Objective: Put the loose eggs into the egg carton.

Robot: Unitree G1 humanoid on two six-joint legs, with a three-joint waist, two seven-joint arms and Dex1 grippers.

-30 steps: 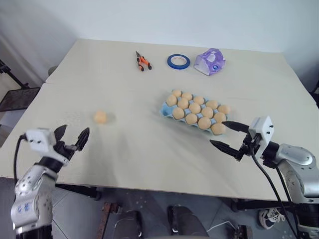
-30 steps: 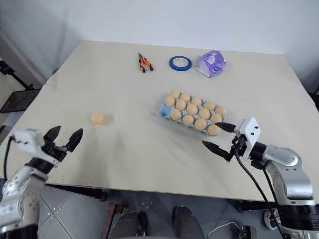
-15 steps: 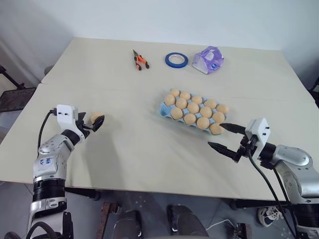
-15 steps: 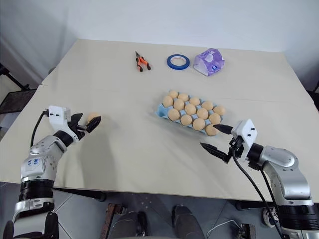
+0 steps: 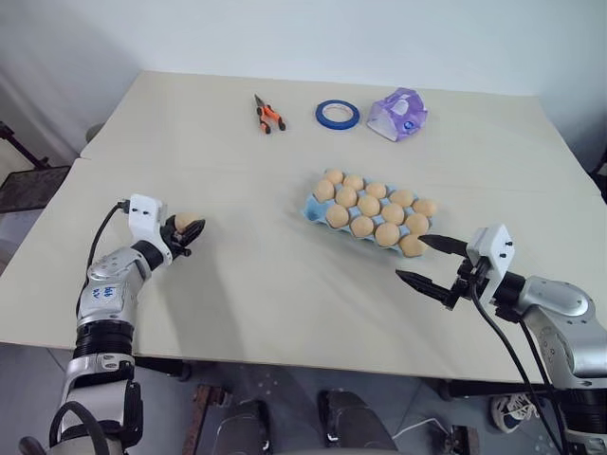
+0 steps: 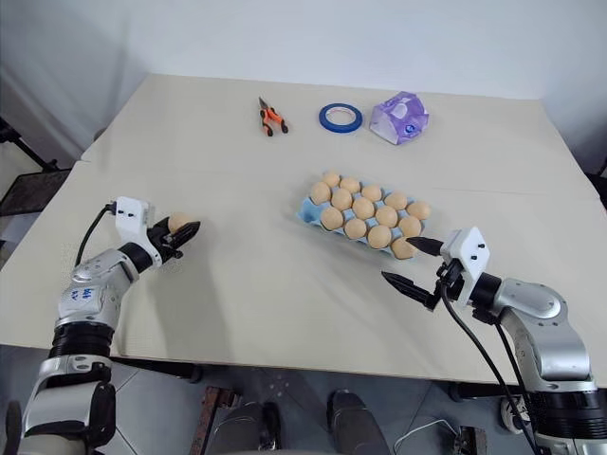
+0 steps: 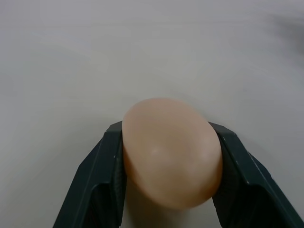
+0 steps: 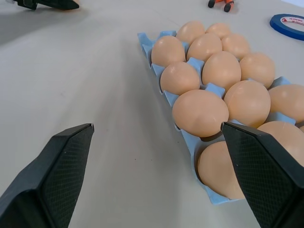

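Observation:
One loose egg [image 5: 187, 223], pale orange-tan, is at the left side of the table, and my left gripper [image 5: 191, 230] is shut on it. In the left wrist view the egg [image 7: 172, 152] sits squeezed between both black fingers [image 7: 102, 180], low over the tabletop. The light blue egg carton [image 5: 311, 207] lies right of centre with several eggs in its cups. My right gripper [image 5: 412, 257] hangs open just off the carton's near right end, nothing between its fingers; its wrist view looks along the carton [image 8: 147, 41].
Orange-handled pliers [image 5: 269, 114], a blue tape ring [image 5: 338, 115] and a purple-and-white packet [image 5: 397, 115] lie along the far side of the table. Bare tabletop stretches between the held egg and the carton.
My left gripper reached forward to the loose egg and closed on it; a second ago it stood open near the table's front edge. The right arm has kept still.

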